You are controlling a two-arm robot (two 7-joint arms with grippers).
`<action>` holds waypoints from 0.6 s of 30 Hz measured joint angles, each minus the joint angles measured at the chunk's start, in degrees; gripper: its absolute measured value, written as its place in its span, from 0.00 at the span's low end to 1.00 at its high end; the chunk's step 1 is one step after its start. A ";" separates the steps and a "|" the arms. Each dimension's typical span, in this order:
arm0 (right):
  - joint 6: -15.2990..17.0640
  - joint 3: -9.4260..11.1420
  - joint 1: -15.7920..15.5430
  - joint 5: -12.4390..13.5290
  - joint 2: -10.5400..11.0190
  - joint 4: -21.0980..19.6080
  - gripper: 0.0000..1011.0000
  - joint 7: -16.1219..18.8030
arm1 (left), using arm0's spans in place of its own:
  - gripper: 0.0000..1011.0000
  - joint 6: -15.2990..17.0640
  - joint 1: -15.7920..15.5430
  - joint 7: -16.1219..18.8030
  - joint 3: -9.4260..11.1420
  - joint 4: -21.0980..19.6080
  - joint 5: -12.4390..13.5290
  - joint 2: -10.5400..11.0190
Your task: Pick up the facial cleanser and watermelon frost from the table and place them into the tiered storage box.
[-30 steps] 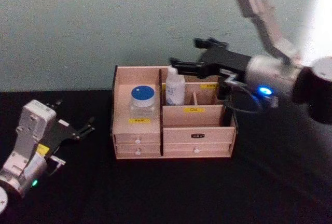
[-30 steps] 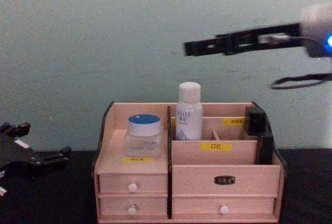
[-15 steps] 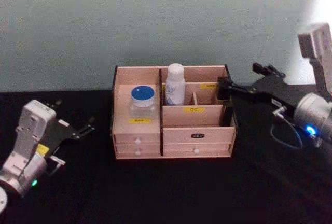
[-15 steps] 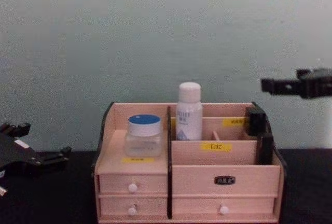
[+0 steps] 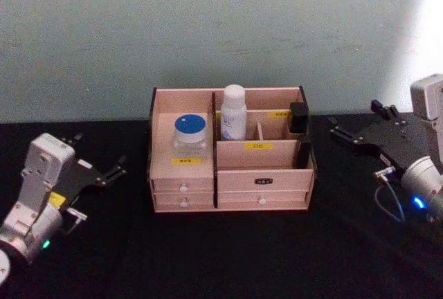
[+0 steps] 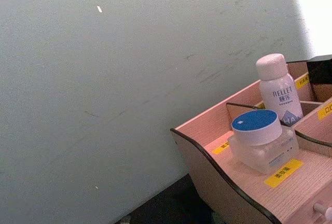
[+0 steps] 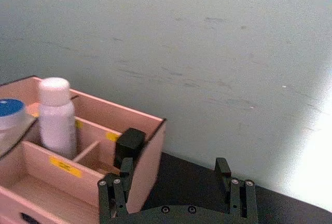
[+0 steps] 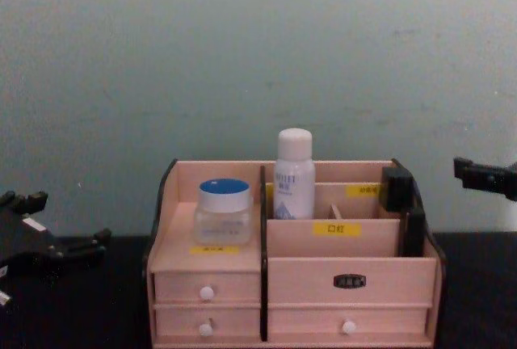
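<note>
The tiered storage box [image 5: 263, 178] stands mid-table, light wood with yellow labels and small drawers. A white bottle [image 5: 234, 112] stands upright in its middle row. A clear jar with a blue lid [image 5: 190, 135] sits on its left tier. I cannot tell which is the facial cleanser and which the watermelon frost. My right gripper [image 5: 354, 119] hovers to the right of the box, open and empty, also seen in the right wrist view [image 7: 174, 182]. My left gripper [image 5: 97, 155] rests open at the left, apart from the box.
The table is black cloth [image 5: 228, 257] with free room in front of the box and on both sides. A pale wall [image 5: 208, 29] rises close behind. A black box-shaped item stands in the right compartment of the box's middle row.
My right gripper has pulled back from above the white bottle, moving right and down to beside the box. The bottle, jar and left arm have stayed put.
</note>
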 joint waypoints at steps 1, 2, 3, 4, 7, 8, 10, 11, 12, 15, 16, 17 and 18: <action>-0.59 0.12 -0.28 -0.88 -0.30 0.31 0.99 -0.77 | 0.99 0.00 0.00 0.00 0.00 0.00 0.00 0.00; -0.98 0.15 -0.49 -1.87 -0.54 0.68 0.99 -1.45 | 0.99 0.00 0.00 0.00 0.00 0.00 0.00 0.00; -1.10 0.15 -0.58 -2.36 -0.66 0.91 0.99 -1.78 | 0.99 0.00 0.00 0.00 0.00 0.00 0.00 0.00; -1.18 0.14 -0.67 -2.88 -0.77 1.13 0.99 -2.15 | 0.99 0.00 0.00 0.00 0.00 0.00 0.00 0.00; -0.96 -0.08 -0.88 -4.58 -1.23 2.05 0.99 -3.21 | 0.99 0.00 0.00 0.00 0.00 0.00 0.00 0.00; -0.80 -0.14 -0.90 -4.85 -1.33 2.23 0.99 -3.35 | 0.99 0.00 0.00 0.00 0.00 0.00 0.00 0.00; -0.40 -0.28 -0.90 -5.39 -1.65 2.79 0.99 -3.53 | 0.99 0.00 0.00 0.00 0.00 0.00 0.00 0.00; -0.03 -0.44 -0.86 -5.90 -1.98 3.41 0.99 -3.66 | 0.99 0.00 0.00 0.00 0.00 0.00 0.00 0.00; 0.12 -0.50 -0.83 -6.13 -2.12 3.65 0.99 -3.68 | 0.99 0.00 0.00 0.00 0.00 0.00 0.00 0.00; 0.75 -0.69 -0.58 -6.84 -2.69 4.62 0.99 -3.63 | 0.99 0.00 0.00 0.00 0.00 0.00 0.00 0.00; 0.89 -0.72 -0.51 -6.98 -2.83 4.86 0.99 -3.56 | 0.99 0.00 0.01 0.00 0.00 0.00 0.00 0.00; 1.15 -0.77 -0.36 -7.23 -3.10 5.32 0.99 -3.39 | 0.99 0.00 0.00 0.00 0.00 0.00 0.00 0.00; 1.28 -0.79 -0.31 -7.35 -3.23 5.53 0.99 -3.31 | 0.99 0.00 0.00 0.00 0.00 0.00 0.00 0.00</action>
